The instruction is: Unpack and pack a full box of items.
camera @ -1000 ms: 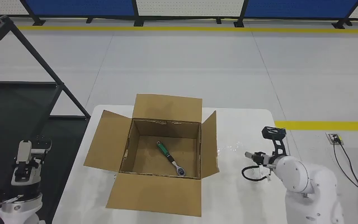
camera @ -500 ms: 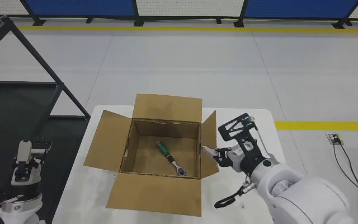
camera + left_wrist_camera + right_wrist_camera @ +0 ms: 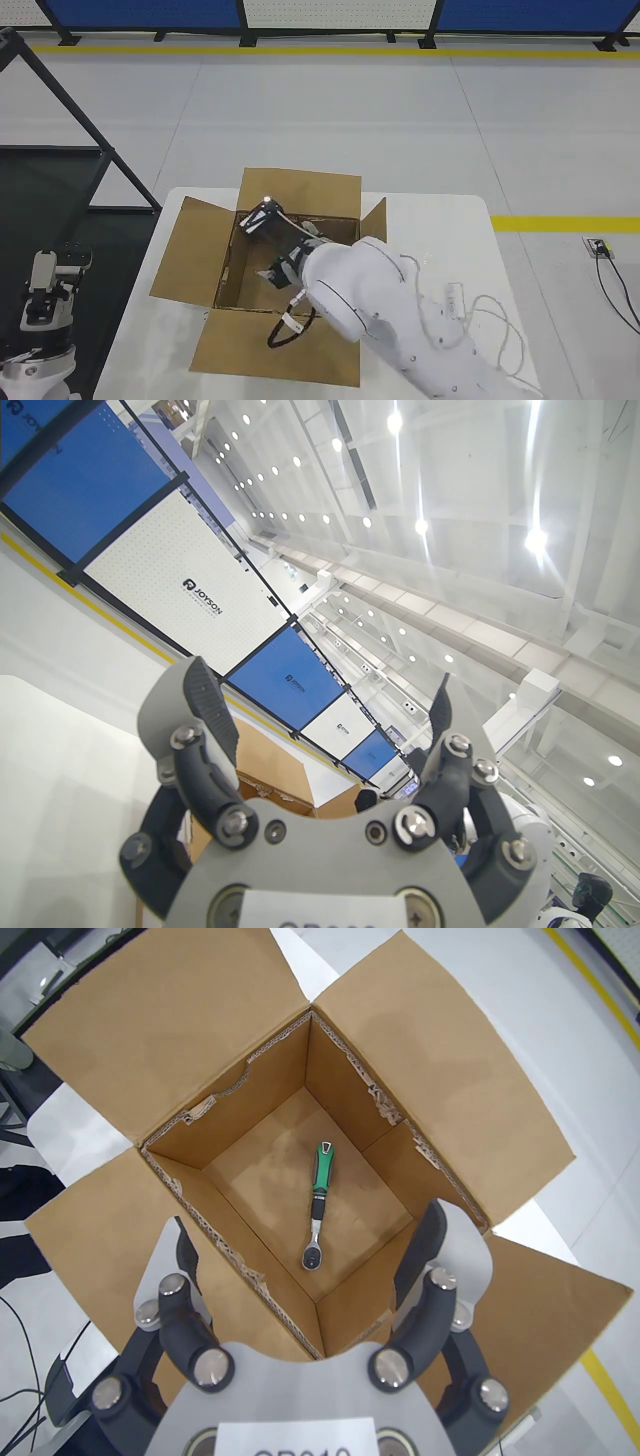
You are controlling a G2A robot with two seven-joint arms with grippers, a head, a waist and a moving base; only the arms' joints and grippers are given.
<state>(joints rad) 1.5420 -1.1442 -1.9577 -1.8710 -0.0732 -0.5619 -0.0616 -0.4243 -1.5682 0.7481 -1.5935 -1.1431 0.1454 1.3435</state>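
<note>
The box (image 3: 300,190) stands open on the white table (image 3: 440,230), toward its left half, with all four flaps folded outward. The right arm (image 3: 380,310) stretches from the table's near right side across the box's opening, and in the top view it covers most of the inside.

In the right wrist view, the right gripper (image 3: 309,1220) hangs above the opening and points slantwise over the box (image 3: 150,1043). Its jaws are spread wide and hold nothing. Both fingers (image 3: 425,1248) are above the rim, well apart from the box floor.

The ratchet (image 3: 317,1208), with a green and black handle and a metal head, lies flat near the middle of the box floor. It touches no wall and nothing else lies beside it.

The left gripper (image 3: 45,285) sits off the table's left edge, well apart from the box. In its own wrist view the left gripper (image 3: 320,682) points up at the ceiling lights, its jaws wide apart and empty. Behind one finger (image 3: 210,710) is a brown cardboard panel (image 3: 272,760), probably a box flap, though too little of it shows to be sure. A corner of the table (image 3: 60,750) lies beside it.
</note>
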